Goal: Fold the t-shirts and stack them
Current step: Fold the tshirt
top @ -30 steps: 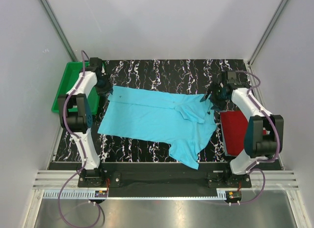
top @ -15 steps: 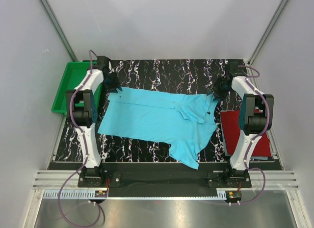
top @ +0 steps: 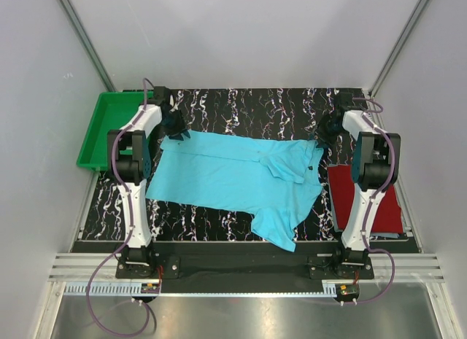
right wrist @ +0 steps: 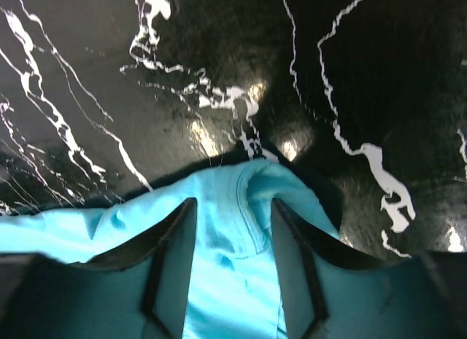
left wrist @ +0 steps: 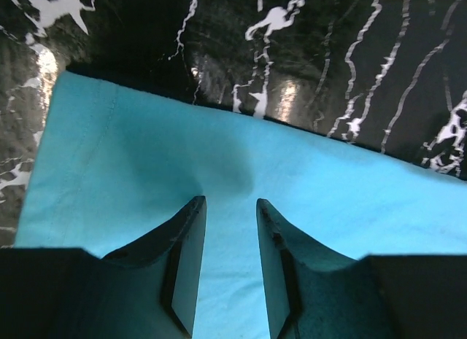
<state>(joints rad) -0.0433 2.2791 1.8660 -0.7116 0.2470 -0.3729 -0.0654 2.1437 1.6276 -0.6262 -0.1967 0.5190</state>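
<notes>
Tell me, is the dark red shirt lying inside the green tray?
No, the dark red shirt lies by the right arm; the green tray is far left.

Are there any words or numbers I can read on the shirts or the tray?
None can be read.
Turquoise t-shirt: plain cloth, no print in any view.
Dark red t-shirt: plain, no print showing.
Green tray: no label visible.
Table: only white marbled streaks, not letters.

One t-shirt (top: 233,175) is spread at bench (top: 241,102) centre; the folded t-shirt (top: 365,200) is placed at 3 o'clock, the tray (top: 98,131) at 9 o'clock.
</notes>
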